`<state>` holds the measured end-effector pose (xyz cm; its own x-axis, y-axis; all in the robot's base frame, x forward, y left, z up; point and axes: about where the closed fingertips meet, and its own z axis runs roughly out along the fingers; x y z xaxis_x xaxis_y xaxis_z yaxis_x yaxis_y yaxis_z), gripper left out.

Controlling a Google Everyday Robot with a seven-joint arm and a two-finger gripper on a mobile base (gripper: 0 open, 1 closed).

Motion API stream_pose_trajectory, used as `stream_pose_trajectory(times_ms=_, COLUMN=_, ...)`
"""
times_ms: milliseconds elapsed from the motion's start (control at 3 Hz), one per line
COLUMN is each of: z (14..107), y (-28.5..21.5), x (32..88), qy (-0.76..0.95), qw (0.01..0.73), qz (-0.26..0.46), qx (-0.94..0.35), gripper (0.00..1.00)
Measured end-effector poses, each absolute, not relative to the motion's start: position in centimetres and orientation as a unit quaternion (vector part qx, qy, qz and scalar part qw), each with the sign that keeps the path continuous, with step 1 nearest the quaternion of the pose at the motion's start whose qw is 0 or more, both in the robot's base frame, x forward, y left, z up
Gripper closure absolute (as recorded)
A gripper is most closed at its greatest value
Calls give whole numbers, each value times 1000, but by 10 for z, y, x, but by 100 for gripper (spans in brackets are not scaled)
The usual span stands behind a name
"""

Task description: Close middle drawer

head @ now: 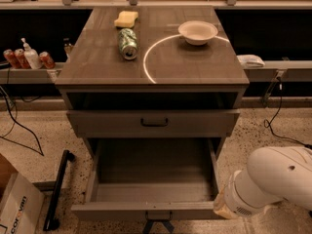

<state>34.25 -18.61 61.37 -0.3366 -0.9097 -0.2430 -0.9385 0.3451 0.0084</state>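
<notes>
The middle drawer (152, 179) is pulled far out of the grey-brown cabinet, and its deep box is bare. Its flat front (122, 211) faces me near the bottom edge, with the small handle (158, 215) at its centre. My white arm (273, 182) reaches in from the lower right, its wrist end (225, 206) beside the drawer's right front corner. A dark forked piece sits at the bottom edge, just in front of the handle and mostly cut off.
The upper drawer (154, 123) stands slightly out under the tabletop. On top lie a green can (128, 43), a yellow sponge (126, 19) and a white bowl (198, 32). A cardboard box (17, 206) and a black bar (57, 189) are on the floor at left.
</notes>
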Motion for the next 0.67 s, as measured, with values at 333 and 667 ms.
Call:
stream_pose_trajectory(times_ms=333, z=597, y=-173, x=347, qy=810, qw=105, qz=81, qx=-571, gripper=100)
stream_pose_trajectory(times_ms=667, z=566, y=-157, x=354, qy=803, qw=116, qz=105, qx=-574, gripper=100)
